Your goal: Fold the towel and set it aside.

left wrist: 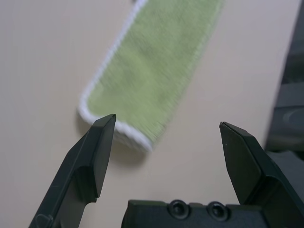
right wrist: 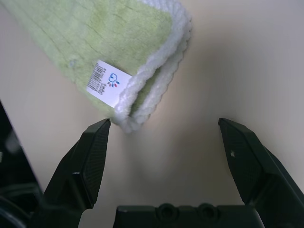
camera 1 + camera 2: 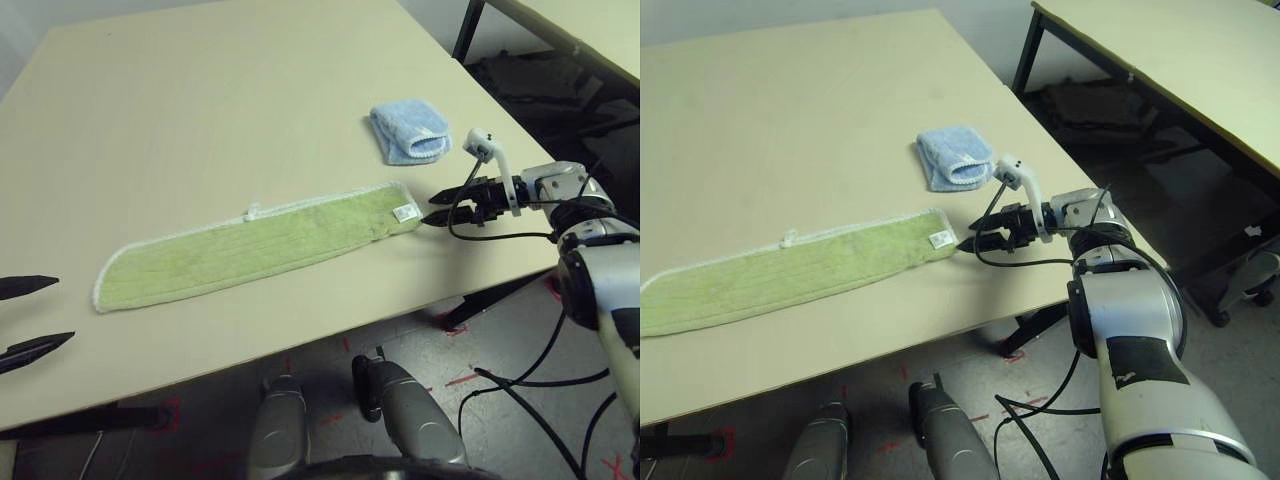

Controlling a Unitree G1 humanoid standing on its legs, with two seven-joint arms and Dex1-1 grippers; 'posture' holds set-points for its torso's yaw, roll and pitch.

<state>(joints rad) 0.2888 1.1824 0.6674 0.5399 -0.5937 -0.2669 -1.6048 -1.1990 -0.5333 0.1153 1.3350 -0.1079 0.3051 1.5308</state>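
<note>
The light green towel lies on the table as a long narrow strip, doubled lengthwise, with white edging and a small white tag at its right end. My right gripper is open just off that right end, low over the table; in the right wrist view the towel's doubled corner sits right in front of one of the fingers. My left gripper is open a short way off the towel's left end, not touching it.
A smaller light blue folded cloth lies behind the towel's right end. The table's right edge runs just beside my right gripper. A second table stands to the back right, with a dark bag on the floor between.
</note>
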